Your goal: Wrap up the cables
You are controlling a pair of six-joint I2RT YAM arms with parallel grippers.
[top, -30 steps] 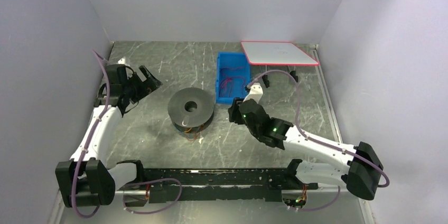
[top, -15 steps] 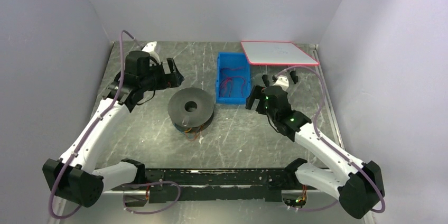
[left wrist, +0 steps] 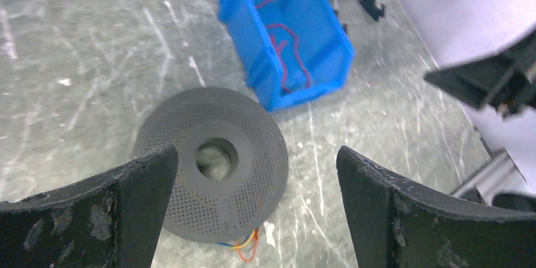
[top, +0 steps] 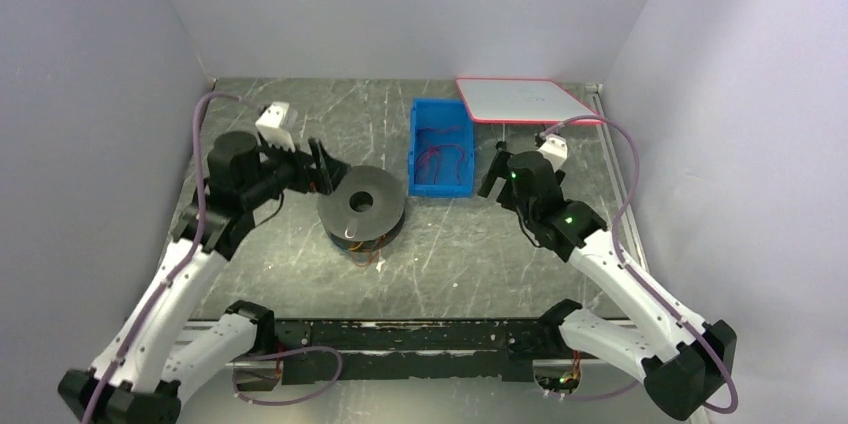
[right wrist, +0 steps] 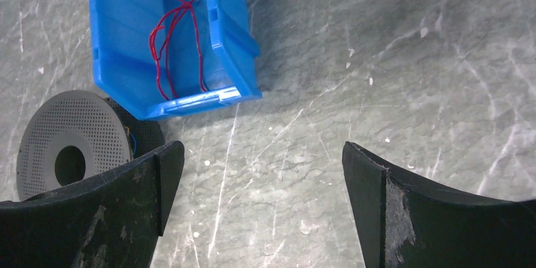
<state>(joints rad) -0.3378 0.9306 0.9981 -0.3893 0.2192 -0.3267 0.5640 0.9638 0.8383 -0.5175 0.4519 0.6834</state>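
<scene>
Left hand [left wrist: 256,157]: jaws fully spread, holding nothing, poised above the dark grey spool [left wrist: 253,186].
Right hand [right wrist: 261,151]: jaws fully spread, empty, over the desk [right wrist: 411,59] beside the blue bin [right wrist: 224,21].
Red cables [right wrist: 183,7]: loose inside the blue bin.
Orange and yellow cables [left wrist: 246,250]: strands protruding beneath the spool's near edge.

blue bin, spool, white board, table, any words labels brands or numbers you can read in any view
No readable text in any view.
Blue bin: plain moulded plastic, no label or number showing.
Dark grey spool: only a pattern of small holes, no print.
White board with red edge: looks blank; any faint marking is too small to read.
Table: scratches only, no signs.
</scene>
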